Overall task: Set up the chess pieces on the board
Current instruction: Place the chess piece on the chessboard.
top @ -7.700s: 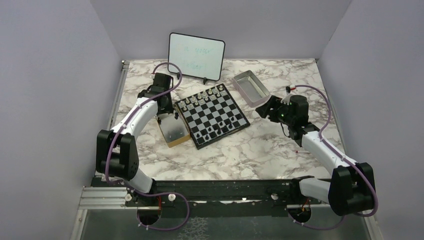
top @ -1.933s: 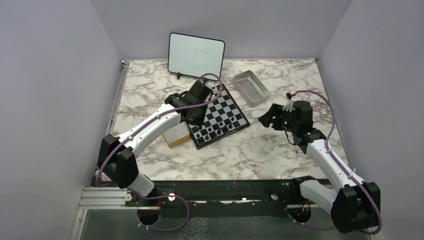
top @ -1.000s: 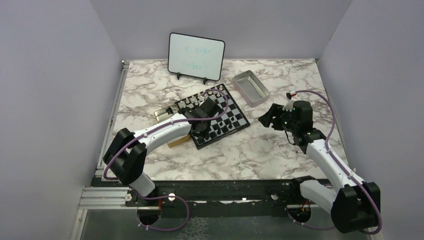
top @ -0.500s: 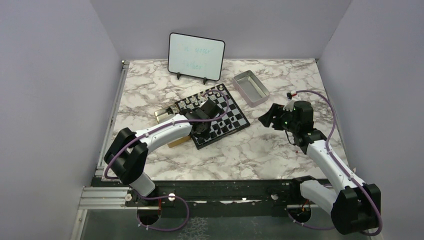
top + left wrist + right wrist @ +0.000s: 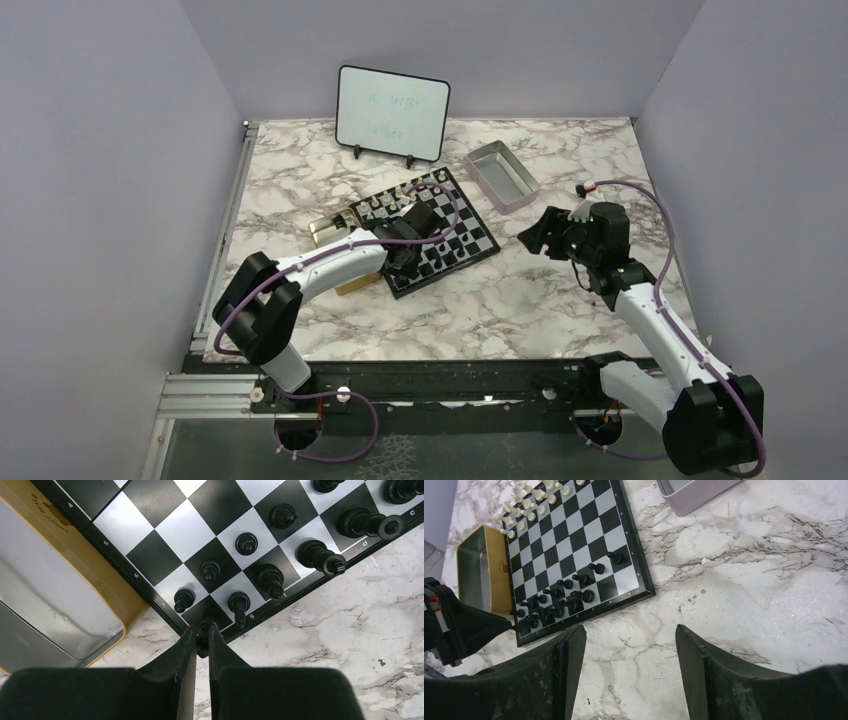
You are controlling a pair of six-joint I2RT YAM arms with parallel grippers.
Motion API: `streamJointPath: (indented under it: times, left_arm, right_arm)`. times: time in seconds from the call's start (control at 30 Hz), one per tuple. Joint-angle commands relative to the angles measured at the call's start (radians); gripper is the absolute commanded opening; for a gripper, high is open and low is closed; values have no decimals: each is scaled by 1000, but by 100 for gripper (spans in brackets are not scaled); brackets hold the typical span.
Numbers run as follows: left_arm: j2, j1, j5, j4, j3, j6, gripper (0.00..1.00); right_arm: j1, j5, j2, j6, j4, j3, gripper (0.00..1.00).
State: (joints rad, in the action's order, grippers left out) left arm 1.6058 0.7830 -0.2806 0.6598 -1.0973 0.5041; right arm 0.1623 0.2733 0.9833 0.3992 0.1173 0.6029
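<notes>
**Left wrist and overhead views.** The fingers [image 5: 186,647] of the left gripper [image 5: 203,630] are pressed almost together, pinching a black chess piece [image 5: 206,626] by its head. Its kind cannot be told from above. The piece is held upright over the nearest corner square of the board [image 5: 170,529], at the left end of black's back row. That is the only back-row square free on this side, so the narrow, vertical hold probably serves to keep the fingers off the neighbouring piece [image 5: 239,603] and the corner pawn [image 5: 184,599]. Whether its base touches the square cannot be seen.

Beside it, pawns line the 2nd row, and the other chess pieces [image 5: 320,556] fill the back row toward the right. The tan metal tin [image 5: 75,555] lies just beside the board's left edge, close to the placing arm.

**Right wrist view.** The right gripper [image 5: 629,630] hovers over bare marble to the right of the board, fingers spread wide and empty, well apart from the work. The pale pieces [image 5: 529,502] stand along the far edge. The black pieces [image 5: 596,568] stand in the two near rows.
</notes>
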Motion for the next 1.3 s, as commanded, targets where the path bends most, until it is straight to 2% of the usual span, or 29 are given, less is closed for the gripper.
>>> streamJointPath:
  times: [0.0,0.5,0.67,1.1,1.27]
  left_arm:
    - [15,7,-32,-20,-1,-9,12]
    - [52,7,-32,-31,3,-14,13]
    - [44,8,-36,-32,5,-9,25]
    - [-17,4,-58,57,-118,-28,35]
    - [-36,-40,-88,97,-194,-67,36]
  right_arm:
    - [-4,-13,-30,-5,8,10,71]
    - [-4,-9,-22,-2,7,19,71]
    - [-4,3,-22,4,7,19,71]
    - [-4,50,2,12,-35,14,71]
    - [-4,81,43,7,-44,44,71]
